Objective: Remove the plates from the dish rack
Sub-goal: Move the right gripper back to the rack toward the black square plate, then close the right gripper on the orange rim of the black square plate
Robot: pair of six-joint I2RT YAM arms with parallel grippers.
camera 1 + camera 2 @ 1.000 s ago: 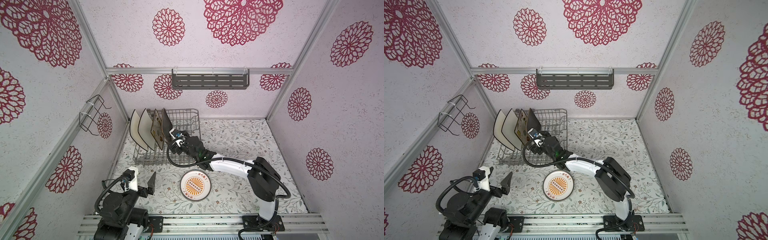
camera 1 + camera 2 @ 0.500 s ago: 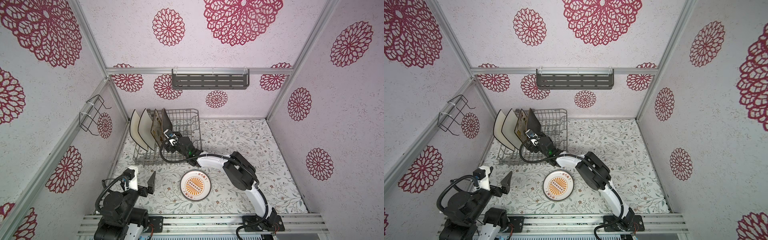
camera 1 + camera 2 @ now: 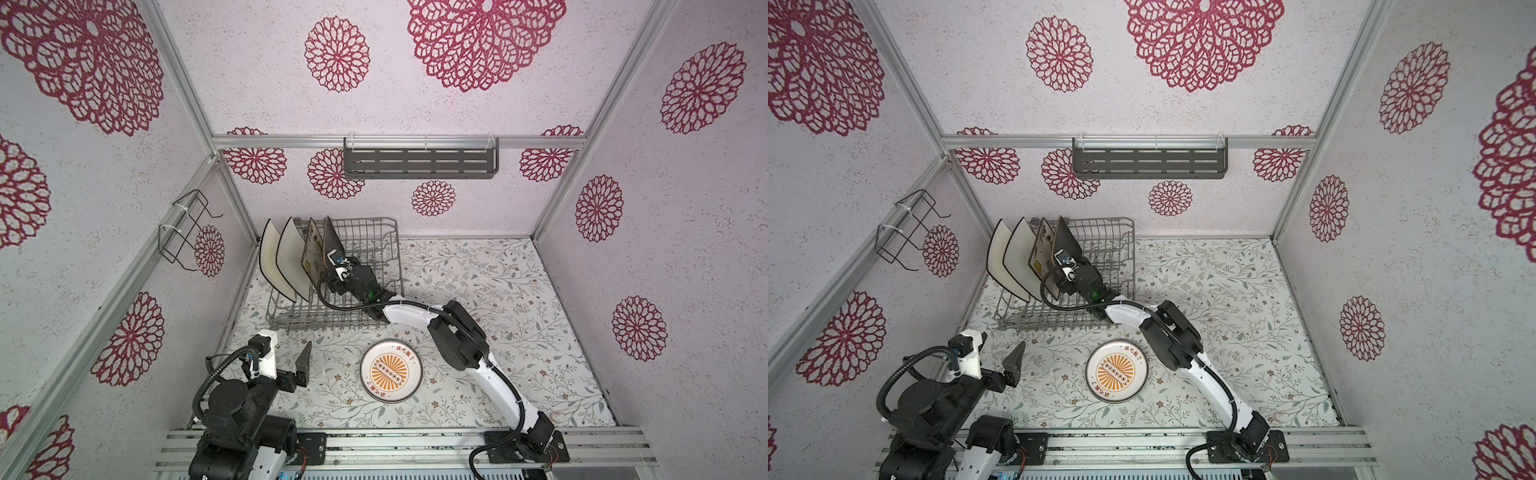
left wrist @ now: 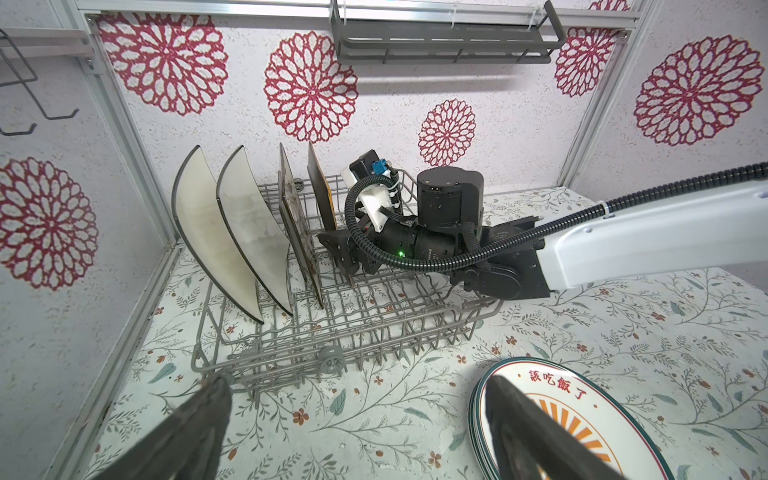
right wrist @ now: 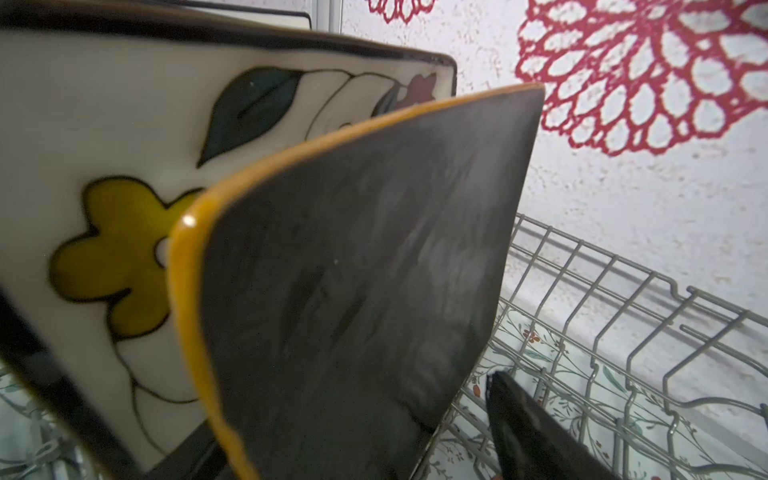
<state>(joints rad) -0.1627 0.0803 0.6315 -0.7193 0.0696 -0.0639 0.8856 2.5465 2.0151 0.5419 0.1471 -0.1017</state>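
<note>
The dish rack (image 3: 316,322) stands at the back left and holds upright square plates: two white black-rimmed ones (image 3: 271,259) (image 3: 291,257), a flowered cream one (image 3: 311,257) and a dark brown one (image 3: 332,241). My right gripper (image 3: 330,286) reaches into the rack, open, its jaws on either side of the dark brown plate's (image 5: 353,270) edge. One finger (image 5: 519,424) shows apart from the plate; the other is hidden behind it. Round sunburst plates (image 3: 390,371) lie stacked on the table. At the front left my left gripper (image 4: 357,390) hangs open and empty.
A dark grey slotted shelf (image 3: 419,164) hangs on the back wall. A thin black wire bracket (image 3: 183,232) is fixed to the left wall. The right arm's elbow (image 3: 457,340) is raised beside the round plates. The metal base rail (image 3: 395,440) runs along the front.
The right arm has pushed its gripper deeper into the rack, toward the dark brown plate, with the elbow swinging left. Its jaws have narrowed a little. The left arm has not moved.
</note>
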